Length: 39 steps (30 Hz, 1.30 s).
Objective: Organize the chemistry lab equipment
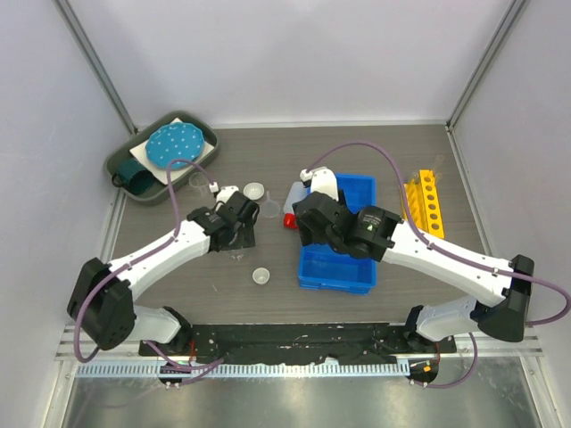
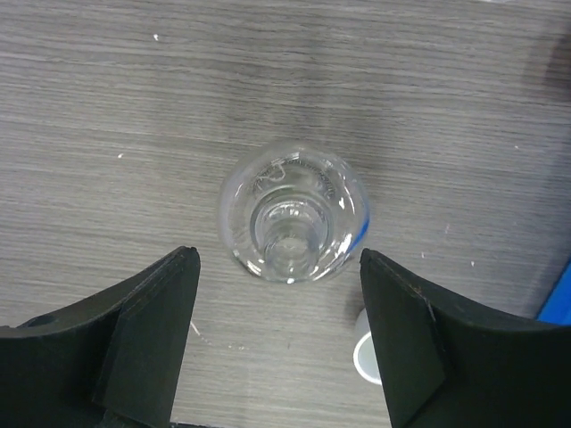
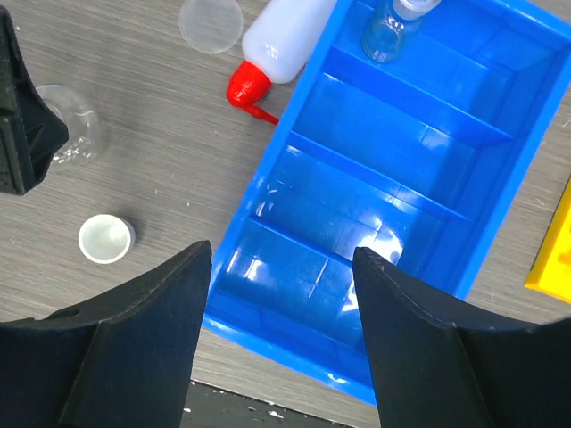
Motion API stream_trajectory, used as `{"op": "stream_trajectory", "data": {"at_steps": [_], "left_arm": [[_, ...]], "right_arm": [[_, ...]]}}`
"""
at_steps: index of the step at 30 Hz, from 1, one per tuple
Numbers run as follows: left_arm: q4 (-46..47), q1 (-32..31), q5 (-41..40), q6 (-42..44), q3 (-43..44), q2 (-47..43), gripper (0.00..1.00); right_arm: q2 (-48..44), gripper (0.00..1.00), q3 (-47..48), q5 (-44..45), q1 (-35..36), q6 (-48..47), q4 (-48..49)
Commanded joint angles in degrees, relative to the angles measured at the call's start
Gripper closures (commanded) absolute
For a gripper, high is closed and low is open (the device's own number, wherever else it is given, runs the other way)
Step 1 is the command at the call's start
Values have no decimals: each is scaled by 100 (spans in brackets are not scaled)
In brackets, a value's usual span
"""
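Note:
A small clear glass flask (image 2: 293, 214) stands upright on the table, just beyond the tips of my left gripper (image 2: 277, 254), which is open and holds nothing. In the top view the flask (image 1: 237, 256) sits right under the left gripper (image 1: 239, 236). A small white dish (image 2: 368, 352) peeks out behind the right finger. My right gripper (image 3: 281, 250) hangs open and empty over the near compartments of the blue divided bin (image 3: 500, 143). A small glass vessel (image 3: 384, 36) stands in the bin's far compartment. The red-capped bottle (image 3: 285, 40) lies on the table against the bin's left side.
A yellow holed rack (image 1: 426, 203) stands right of the bin (image 1: 357, 272). A white dish (image 1: 260, 275) lies near the front, another dish (image 1: 254, 191) and a clear funnel (image 1: 270, 209) farther back. The dark green tray (image 1: 134, 174) sits at the back left corner.

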Motion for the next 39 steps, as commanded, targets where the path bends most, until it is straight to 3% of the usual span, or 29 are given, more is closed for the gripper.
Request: {"op": "stream_trajectory", "data": {"at_steps": [1, 21, 39], "left_arm": [[509, -15, -166, -134, 175, 418, 24], [335, -15, -165, -116, 447, 542, 52], [220, -15, -95, -160, 236, 323, 57]], "right_arm": [[-410, 30, -318, 137, 34, 141, 217], [-578, 30, -626, 111, 42, 115, 278], [-613, 30, -714, -109, 42, 247, 357]]}}
